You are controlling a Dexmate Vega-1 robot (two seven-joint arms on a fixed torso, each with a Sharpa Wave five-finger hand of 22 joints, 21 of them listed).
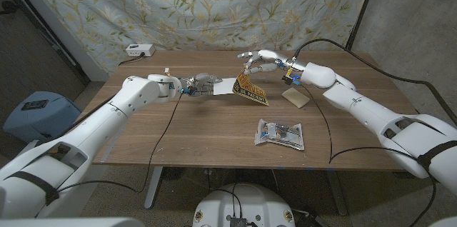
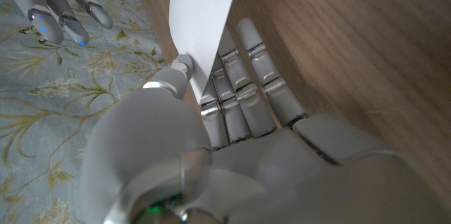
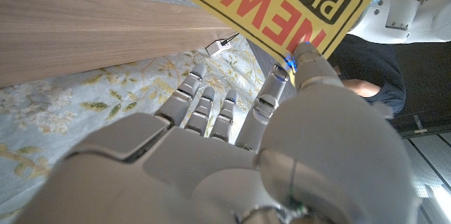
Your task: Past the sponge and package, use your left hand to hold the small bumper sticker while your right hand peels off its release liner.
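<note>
The yellow bumper sticker (image 1: 251,89) with black and red lettering hangs tilted over the far middle of the table. My right hand (image 1: 258,61) pinches its upper edge, and its lower end hangs above the wood. In the right wrist view the sticker (image 3: 282,2) sits between the thumb and a finger of my right hand (image 3: 232,146). The white release liner (image 1: 224,86) stretches from the sticker toward my left hand (image 1: 203,83), which pinches its other end. In the left wrist view the white liner (image 2: 201,13) is clamped between the thumb and fingers of my left hand (image 2: 232,125).
A tan sponge (image 1: 294,96) lies right of the sticker, under my right forearm. A clear package (image 1: 280,133) lies nearer the front edge. A white box (image 1: 139,51) with a cable sits at the back left corner. A floral cloth hangs behind the table.
</note>
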